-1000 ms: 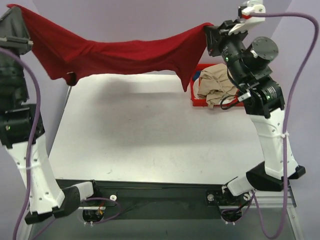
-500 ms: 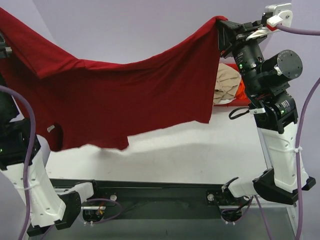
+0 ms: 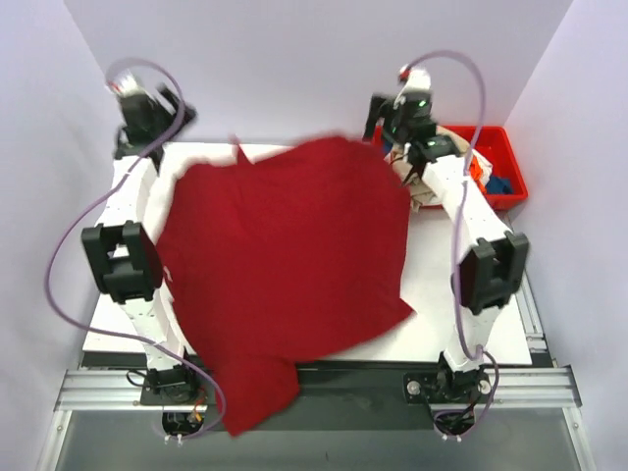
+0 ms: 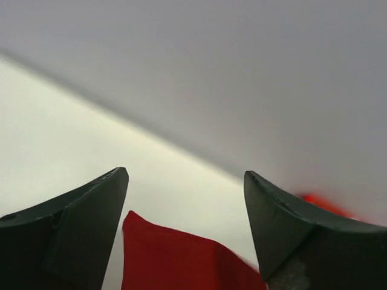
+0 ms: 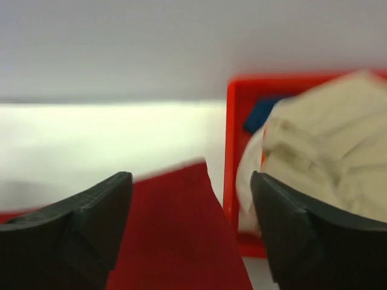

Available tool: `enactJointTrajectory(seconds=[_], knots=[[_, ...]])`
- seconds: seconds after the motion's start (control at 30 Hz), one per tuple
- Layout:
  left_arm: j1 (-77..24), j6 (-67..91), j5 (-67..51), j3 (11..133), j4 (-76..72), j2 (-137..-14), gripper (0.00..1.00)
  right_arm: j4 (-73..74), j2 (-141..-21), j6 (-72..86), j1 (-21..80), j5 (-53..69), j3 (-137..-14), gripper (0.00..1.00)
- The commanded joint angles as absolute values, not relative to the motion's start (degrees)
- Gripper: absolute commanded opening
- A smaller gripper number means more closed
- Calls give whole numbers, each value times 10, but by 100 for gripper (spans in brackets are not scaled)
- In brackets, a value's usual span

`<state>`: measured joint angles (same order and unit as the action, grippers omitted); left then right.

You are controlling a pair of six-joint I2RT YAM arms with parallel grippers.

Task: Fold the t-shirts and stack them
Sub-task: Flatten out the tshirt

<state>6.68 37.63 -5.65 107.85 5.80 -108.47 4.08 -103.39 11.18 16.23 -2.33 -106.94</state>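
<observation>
The dark red t-shirt [image 3: 289, 265] lies spread over the white table [image 3: 386, 302], and its near part hangs over the front edge. My left gripper [image 3: 157, 123] is at the far left, open, well above the table, beyond the shirt's far left corner [image 4: 175, 260], with nothing between its fingers [image 4: 91, 205]. My right gripper [image 3: 388, 123] is at the far right, open over the shirt's far right corner [image 5: 175, 241]. The left gripper [image 4: 184, 181] and the right gripper [image 5: 190, 181] both show wide gaps. A tan t-shirt [image 5: 326, 139] bulges from the red bin [image 5: 233, 151].
The red plastic bin [image 3: 510, 162] stands at the far right corner with tan cloth [image 3: 417, 186], a blue piece [image 3: 498, 183] and an orange piece [image 3: 476, 169] in it. White walls close the back and sides. The black rail runs along the near edge.
The red shirt hung stretched between both shut grippers. Now both grippers are open, the shirt has dropped flat on the table, and both arms reach toward the far edge.
</observation>
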Motion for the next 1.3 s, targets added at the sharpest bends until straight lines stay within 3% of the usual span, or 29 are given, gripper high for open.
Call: enactJointTrajectory(seconds=[0.0, 0.03, 0.23, 0.4, 0.73, 1.0, 1.27], knots=[[47, 353, -87, 1071, 95, -1090, 93, 95, -1076, 141, 142, -11, -1070, 96], [45, 349, -87, 1068, 105, -1092, 97, 112, -1088, 140, 141, -11, -1070, 100], [33, 323, -83, 1014, 208, -1046, 97, 127, -1059, 120, 145, 45, -1011, 100], [15, 308, -76, 892, 287, -971, 97, 152, -1009, 127, 170, 69, -941, 100], [-83, 347, -96, 654, 289, -885, 97, 176, -927, 216, 232, 118, -743, 100], [-94, 367, -135, 581, 262, -917, 97, 176, -947, 250, 235, 153, -648, 100], [-91, 338, -143, 626, 252, -1023, 97, 173, -1028, 250, 226, 155, -657, 98]])
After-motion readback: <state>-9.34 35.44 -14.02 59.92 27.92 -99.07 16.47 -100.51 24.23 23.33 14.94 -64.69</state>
